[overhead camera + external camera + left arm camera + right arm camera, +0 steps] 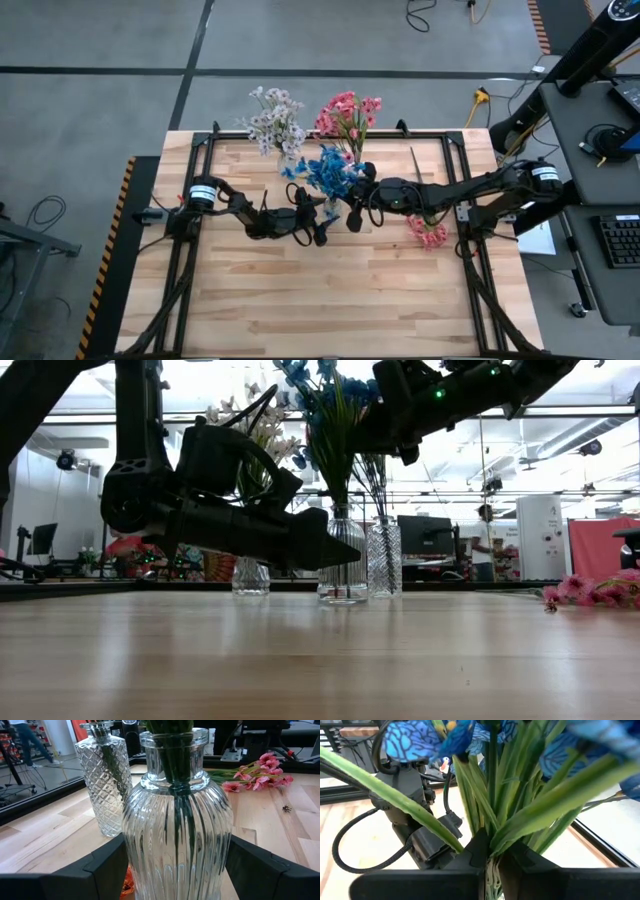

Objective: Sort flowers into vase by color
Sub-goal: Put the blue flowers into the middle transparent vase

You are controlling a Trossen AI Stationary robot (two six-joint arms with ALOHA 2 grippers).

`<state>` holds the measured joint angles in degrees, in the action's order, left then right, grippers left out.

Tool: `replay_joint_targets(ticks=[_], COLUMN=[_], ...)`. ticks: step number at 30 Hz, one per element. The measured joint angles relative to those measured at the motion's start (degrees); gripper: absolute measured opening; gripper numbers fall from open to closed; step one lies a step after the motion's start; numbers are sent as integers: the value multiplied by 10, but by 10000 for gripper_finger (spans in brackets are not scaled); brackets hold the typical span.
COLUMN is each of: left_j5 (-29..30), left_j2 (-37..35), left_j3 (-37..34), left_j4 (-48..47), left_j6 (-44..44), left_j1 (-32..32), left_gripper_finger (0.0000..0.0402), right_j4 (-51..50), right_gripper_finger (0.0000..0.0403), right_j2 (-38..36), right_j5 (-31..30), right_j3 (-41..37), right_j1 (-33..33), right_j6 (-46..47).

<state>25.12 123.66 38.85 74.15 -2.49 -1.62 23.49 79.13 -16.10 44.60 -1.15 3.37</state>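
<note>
A ribbed glass vase (pixel 177 820) stands near the table's middle with a bunch of blue flowers (pixel 325 172) in it, stems down through its neck. My left gripper (pixel 322 222) reaches it low from the table's left and is part open around its body. My right gripper (pixel 490 857) comes in higher from the right, shut on the blue flowers' green stems above the neck. Behind stand a diamond-cut vase (pixel 102 785) with pink flowers (pixel 348 112) and a vase (pixel 250 575) with white flowers (pixel 275 125). A loose pink spray (pixel 428 232) lies flat on the table. My left gripper has the ribbed vase's wide body (pixel 135 860) between its two fingers (pixel 100 867), one on each side wall, coming level from the table's left. The vase stands upright with its base on the table. My right gripper pinches the bundled green stems (pixel 492 837) of the blue flowers between its shut fingers, coming about level from the table's right and across the stems. The stems stand upright, their lower ends in the ribbed vase and the blossoms spread above the fingers.
The loose pink spray (pixel 255 772) lies to the right of the ribbed vase, under my right arm. The other two vases stand close behind it at the far edge. A black metal frame (pixel 200 150) borders the table. The near half is bare wood (pixel 330 300).
</note>
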Motion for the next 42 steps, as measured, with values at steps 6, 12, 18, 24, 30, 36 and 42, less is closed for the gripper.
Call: replay_joint_targets(ticks=[6, 12, 18, 24, 30, 36, 42], left_j5=[-2, -2, -2, -2, -3, -3, -3], left_j2=[0, 0, 0, 0, 0, 0, 0], left_j3=[0, 0, 0, 0, 0, 0, 0], left_j4=[0, 0, 0, 0, 0, 0, 0], left_j6=[0, 0, -1, -2, -2, -2, -2], left_j1=[0, 0, 0, 0, 0, 0, 0], left_gripper_finger=[272, 272, 272, 272, 272, 272, 272], right_j4=[-16, -35, -44, -83, -91, -70, -56], right_gripper_finger=[18, 17, 17, 17, 17, 17, 17], right_j2=[-3, -3, -3, -3, -5, -15, -17], right_j5=[-13, -12, -15, -26, -15, -4, 0], right_j3=[0, 2, 2, 2, 0, 0, -1], right_j1=[-1, -2, -4, -6, -6, -6, -6], right_j6=[-8, -3, -8, 4, 11, -13, -19])
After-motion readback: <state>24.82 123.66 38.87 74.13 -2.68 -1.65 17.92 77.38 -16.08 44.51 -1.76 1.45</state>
